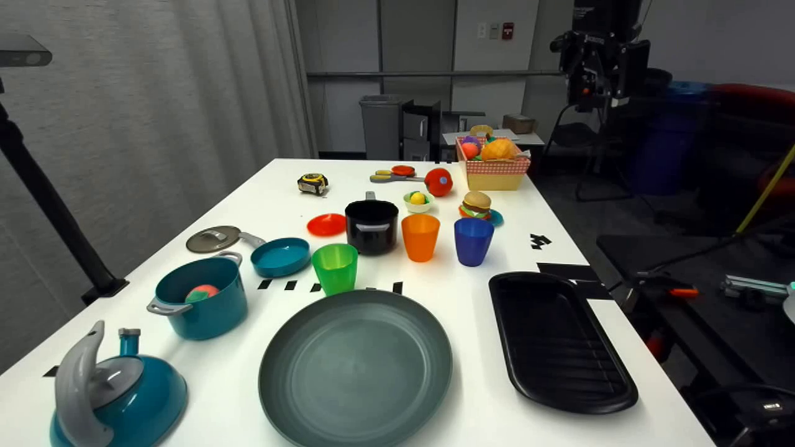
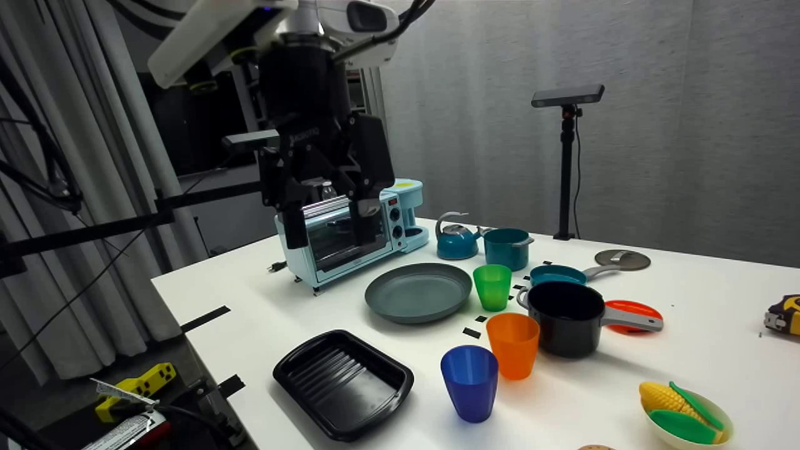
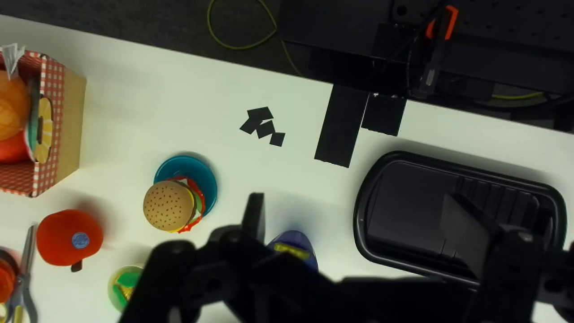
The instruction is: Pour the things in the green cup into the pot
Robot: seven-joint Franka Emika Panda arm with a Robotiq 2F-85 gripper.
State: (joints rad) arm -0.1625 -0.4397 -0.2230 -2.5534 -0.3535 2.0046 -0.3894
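Note:
The bright green cup (image 1: 335, 273) stands upright on the white table near the grey-green pan. It also shows in an exterior view (image 2: 492, 289). Its contents cannot be made out. The squat black pot (image 1: 371, 237) with a grey handle stands just behind it, and in an exterior view (image 2: 569, 328) beside the orange cup. My gripper (image 2: 330, 237) is open and empty, high above the table on the tray side, apart from cup and pot. In the wrist view the gripper (image 3: 354, 204) has its fingers wide apart; neither the green cup nor the pot shows there.
The orange cup (image 1: 420, 238) and blue cup (image 1: 473, 242) stand beside the pot. The black tray (image 2: 344, 381), grey-green pan (image 2: 417, 292), small teal pan (image 1: 281, 257), teal pot (image 1: 214, 304) and kettle (image 1: 146, 397) surround them. A toaster oven (image 2: 350, 237) stands behind the gripper.

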